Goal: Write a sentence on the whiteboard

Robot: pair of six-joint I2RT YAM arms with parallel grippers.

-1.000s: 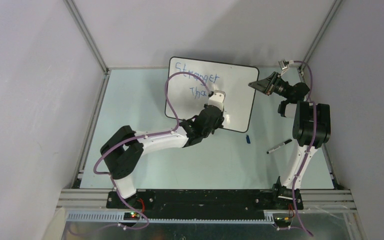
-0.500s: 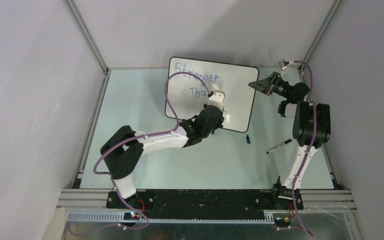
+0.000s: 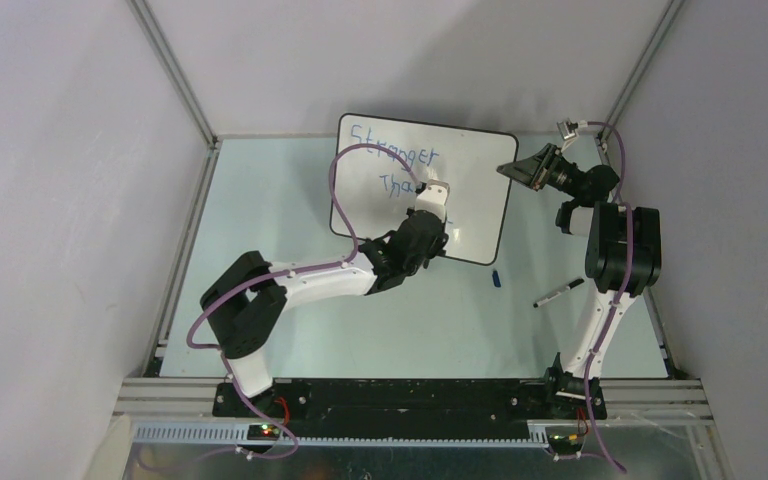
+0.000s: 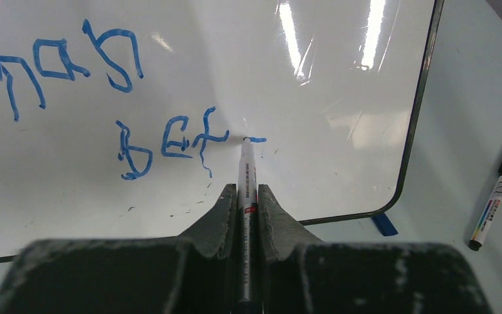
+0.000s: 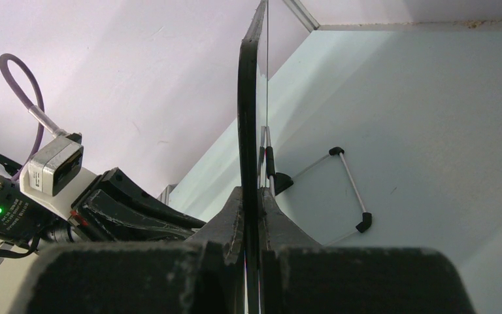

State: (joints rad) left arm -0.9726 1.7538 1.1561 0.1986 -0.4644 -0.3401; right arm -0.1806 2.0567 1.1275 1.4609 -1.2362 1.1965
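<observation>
Nothing seems to have budged since the earlier frames, both arms look parked exactly where they were. The whiteboard (image 3: 472, 170) stands propped near the back of the tabletop (image 3: 280, 210), long side running left to right and skewed a bit, writing face toward the arms.

The sentence (image 3: 394, 157) steps down in blue: "Stranger" on top, "Than" under it, then "bef" (image 4: 170, 140) lower and further right, with a short dash just after the f.

The left jaws are clamped tight on a marker (image 4: 246, 171). It lies straight along the gap between them, its long axis in line with the jaws. The tip pokes out past the jaw ends, points at the board and touches it right at that dash.

The right jaws are pinched on the board's right edge. From the right wrist the black rim (image 5: 243, 118) runs edge-on up out of the middle of them.

A capped spare marker (image 3: 558, 292) and a small blue cap (image 3: 496, 278) lie on the tabletop in front of the board's lower right corner.
</observation>
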